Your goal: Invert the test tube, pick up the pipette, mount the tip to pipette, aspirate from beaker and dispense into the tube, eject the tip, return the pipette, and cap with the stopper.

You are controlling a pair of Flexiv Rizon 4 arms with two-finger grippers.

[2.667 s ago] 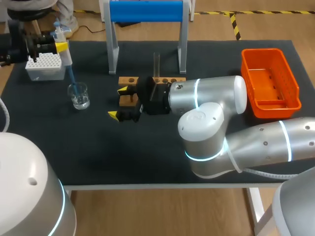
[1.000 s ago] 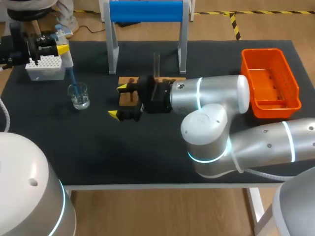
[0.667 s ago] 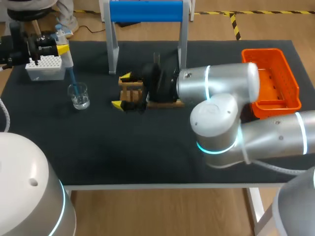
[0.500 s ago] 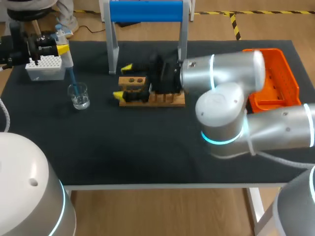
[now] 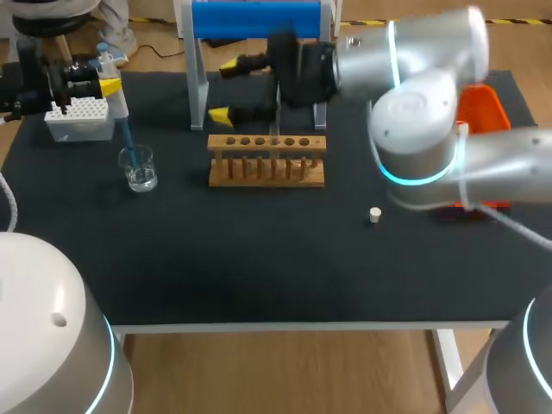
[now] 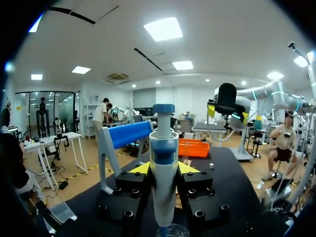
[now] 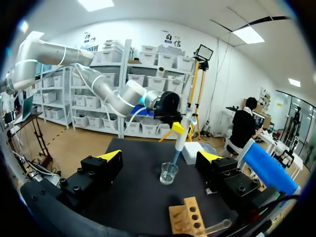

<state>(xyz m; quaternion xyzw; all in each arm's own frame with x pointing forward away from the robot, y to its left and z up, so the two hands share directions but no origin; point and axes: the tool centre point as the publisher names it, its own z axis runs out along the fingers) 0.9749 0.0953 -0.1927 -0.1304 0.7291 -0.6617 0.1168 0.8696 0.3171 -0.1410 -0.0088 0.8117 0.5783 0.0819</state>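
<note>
The right arm [image 5: 423,43] enters from 3 o'clock and crosses above the desk [image 5: 259,259]. The right end effector [image 5: 226,89] hangs with fingers spread wide and nothing between them, at 12 o'clock of the wooden tube rack [image 5: 267,159] and close by the blue-barred stand [image 5: 256,19]. In the right wrist view, one end of the rack sits beneath the open fingers, with a clear test tube [image 7: 217,226] just beside it; how the tube is seated cannot be told. The left end effector [image 6: 164,169] is pinching the pipette [image 6: 163,148] from both sides. The pipette body is upright and its blue tip [image 5: 125,134] points down into the glass beaker [image 5: 138,167]; contact with liquid cannot be told. The beaker stands at 9 o'clock of the rack, well apart, and at 5 o'clock of the white tip box [image 5: 79,116]. The desk surface is a dark mat. The orange bin [image 5: 485,108] lies at 3 o'clock, partly hidden by the arm. A small pale stopper [image 5: 374,214] lies alone at 4 o'clock of the rack, apart from both end effectors.
</note>
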